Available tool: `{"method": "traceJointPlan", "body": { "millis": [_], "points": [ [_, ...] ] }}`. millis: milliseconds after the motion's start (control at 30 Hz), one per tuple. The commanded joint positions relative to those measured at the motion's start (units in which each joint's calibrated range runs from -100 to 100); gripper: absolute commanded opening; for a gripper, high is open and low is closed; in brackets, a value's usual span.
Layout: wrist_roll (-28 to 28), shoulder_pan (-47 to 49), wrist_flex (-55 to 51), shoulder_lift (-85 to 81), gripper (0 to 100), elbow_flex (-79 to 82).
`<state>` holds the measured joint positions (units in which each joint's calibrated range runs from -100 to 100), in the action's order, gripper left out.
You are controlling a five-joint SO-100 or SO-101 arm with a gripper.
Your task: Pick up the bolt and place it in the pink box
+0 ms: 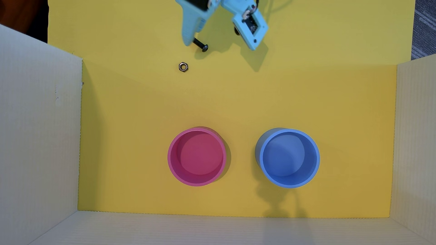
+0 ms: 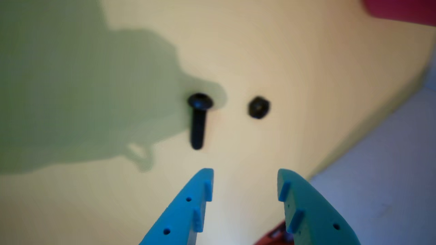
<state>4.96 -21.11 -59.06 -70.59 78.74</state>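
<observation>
The bolt [image 1: 200, 44] is small and black and lies on the yellow floor near the top of the overhead view, its head pointing down-right. My light-blue gripper [image 1: 188, 41] hangs over it, one fingertip at the bolt's threaded end. In the wrist view the gripper [image 2: 245, 173] is open and empty, and the bolt [image 2: 198, 120] lies just ahead of the left finger [image 2: 190, 207]. The pink box [image 1: 170, 157] is a round empty cup standing low in the middle of the overhead view, far from the gripper. A corner of the pink box [image 2: 402, 10] shows in the wrist view.
A silvery hexagonal nut [image 1: 183, 67] lies just below-left of the bolt, and the nut [image 2: 259, 107] is right of it in the wrist view. An empty blue round cup [image 1: 260, 160] stands right of the pink one. Pale cardboard walls [image 1: 37, 117] enclose the yellow floor [image 1: 283, 94] on three sides.
</observation>
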Motion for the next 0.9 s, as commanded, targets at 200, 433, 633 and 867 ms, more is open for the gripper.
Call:
{"method": "traceJointPlan", "body": {
  "millis": [200,433,633,867],
  "points": [
    [-0.1,1.8,2.6,14.3,14,-6.0],
    [-0.1,1.4,3.6,15.7,14,-6.1],
    [-0.2,1.2,3.8,15.8,14,-6.0],
    [-0.2,1.2,3.8,17.0,14,-6.8]
  ]
}}
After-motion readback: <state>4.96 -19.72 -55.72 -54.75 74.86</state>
